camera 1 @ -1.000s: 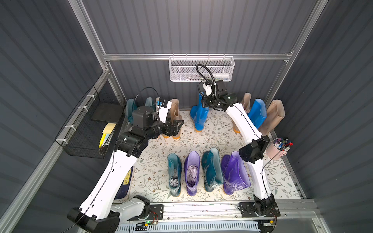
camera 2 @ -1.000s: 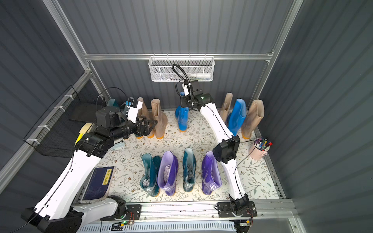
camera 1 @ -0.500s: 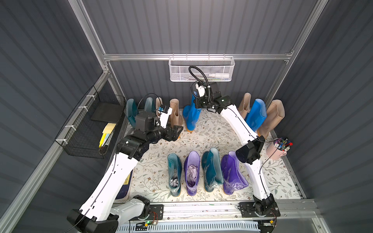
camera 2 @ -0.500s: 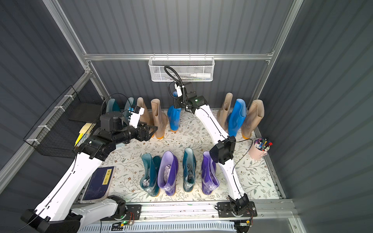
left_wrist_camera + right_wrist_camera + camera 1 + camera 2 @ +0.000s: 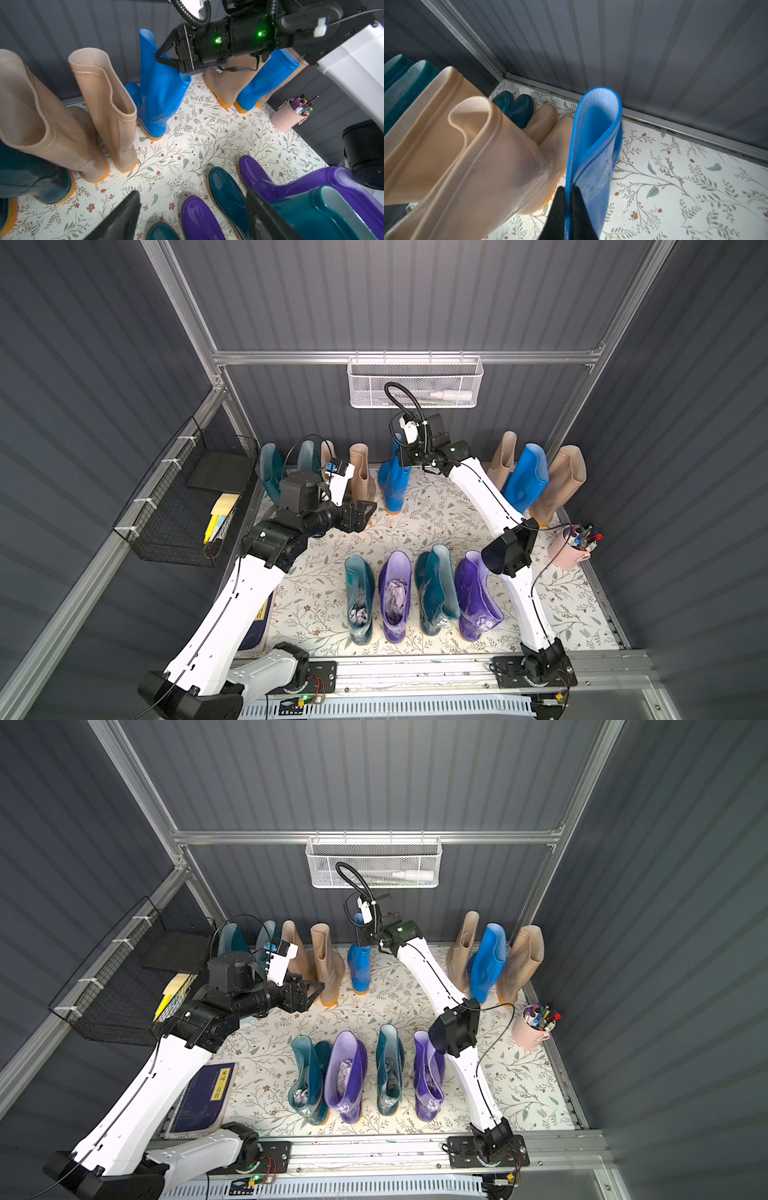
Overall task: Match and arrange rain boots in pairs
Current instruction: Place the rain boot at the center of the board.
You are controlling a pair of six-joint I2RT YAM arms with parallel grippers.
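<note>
Okay, right gripper [image 5: 568, 195] was clamped on the top rim of a bright blue boot [image 5: 593, 133], with the thin rubber pinched between both fingers and the jaws nearly together. That boot stood in the back row close to the rear wall [image 5: 654, 52]. Its orange sole looked down on the floral mat [image 5: 436, 522] and its shaft leaned slightly. It was just beside a beige pair [image 5: 108, 108]; touching or not, could not tell. 2 dark teal boots [image 5: 270, 472] stood past that pair in the back left corner, toes to the wall.

Left gripper [image 5: 365, 514] hung released, jaws wide with nothing between them, over bare mat just in front of the beige pair and apart from every boot.

At the back right, 3 boots leaned toward the wall in both top views: a second blue boot [image 5: 525, 481] between 2 single beige boots [image 5: 559, 485]. The right arm crossed in front of them.

The front row held 4 upright boots, unmatched: 2 front teal boots [image 5: 359, 601] alternating with 2 purple boots [image 5: 395, 597], set close together. At least 2 of them had crumpled stuffing inside.

A pink cup [image 5: 569, 549] of pens sat on the mat at the right edge, well apart from the held boot
</note>
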